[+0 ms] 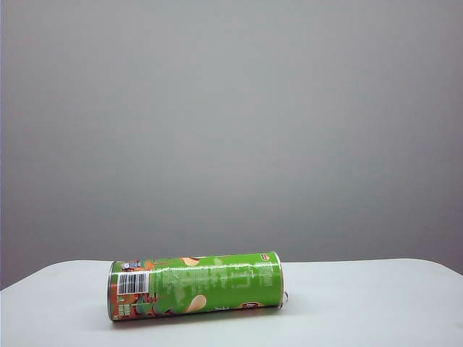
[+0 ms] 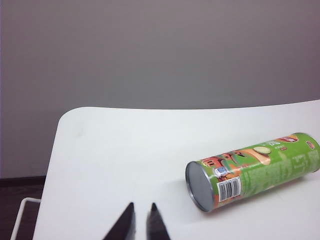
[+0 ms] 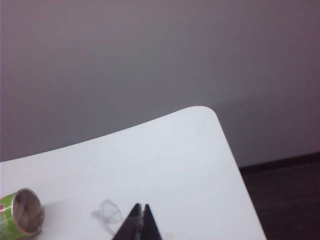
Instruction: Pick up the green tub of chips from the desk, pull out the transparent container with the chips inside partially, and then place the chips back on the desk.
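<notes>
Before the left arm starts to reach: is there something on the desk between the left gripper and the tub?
Nothing visible. Only bare desk lies between the slightly open left gripper and the tub, which lies on its side.

green tub of chips (image 1: 195, 285) alone, desk (image 1: 362, 303) open around

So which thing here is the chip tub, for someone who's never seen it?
Find the wide white desk before the grey wall. Lying on its side there is the green tub of chips, far from both arms' jaws. Bright green with a white barcode patch, it's the only coloured item.
</notes>
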Controlling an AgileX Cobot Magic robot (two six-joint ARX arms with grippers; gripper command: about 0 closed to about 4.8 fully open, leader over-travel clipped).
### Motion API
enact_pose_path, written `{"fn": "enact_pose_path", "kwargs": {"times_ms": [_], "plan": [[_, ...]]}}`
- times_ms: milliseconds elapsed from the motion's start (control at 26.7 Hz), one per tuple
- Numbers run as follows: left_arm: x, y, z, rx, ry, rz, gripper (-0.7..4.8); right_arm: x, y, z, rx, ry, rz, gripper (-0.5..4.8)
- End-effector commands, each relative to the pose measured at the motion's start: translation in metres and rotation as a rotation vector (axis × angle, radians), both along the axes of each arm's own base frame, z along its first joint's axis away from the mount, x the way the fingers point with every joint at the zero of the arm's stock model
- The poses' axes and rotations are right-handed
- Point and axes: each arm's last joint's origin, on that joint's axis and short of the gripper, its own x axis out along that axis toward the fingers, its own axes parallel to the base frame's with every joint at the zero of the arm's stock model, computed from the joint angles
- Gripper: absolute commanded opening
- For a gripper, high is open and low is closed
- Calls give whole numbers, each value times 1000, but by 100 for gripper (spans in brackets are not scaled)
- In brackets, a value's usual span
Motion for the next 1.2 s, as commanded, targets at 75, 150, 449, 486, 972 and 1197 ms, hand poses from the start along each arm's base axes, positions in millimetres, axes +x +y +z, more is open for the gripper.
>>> {"fn": "enact_pose_path", "kwargs": {"times_ms": [75, 150, 449, 486, 972, 1197], "plan": [[1, 0, 5, -10, -49, 4, 35, 0, 0, 0, -32, -13, 2, -1], [1, 0, 7, -39, -68, 7, 35, 0, 0, 0, -32, -12, 2, -1], [-1, -3, 23, -114, -156, -116, 35, 1, 2, 5, -12, -52, 53, -1], [-2, -3, 27, -116, -167, -117, 35, 0, 2, 7, -8, -63, 72, -1], [35, -11, 102, 64, -74, -129, 35, 18, 3, 75, 51, -77, 10, -1], [85, -26, 138, 238, -14, -311, 63, 52, 10, 94, 55, 47, 125, -1]]}}
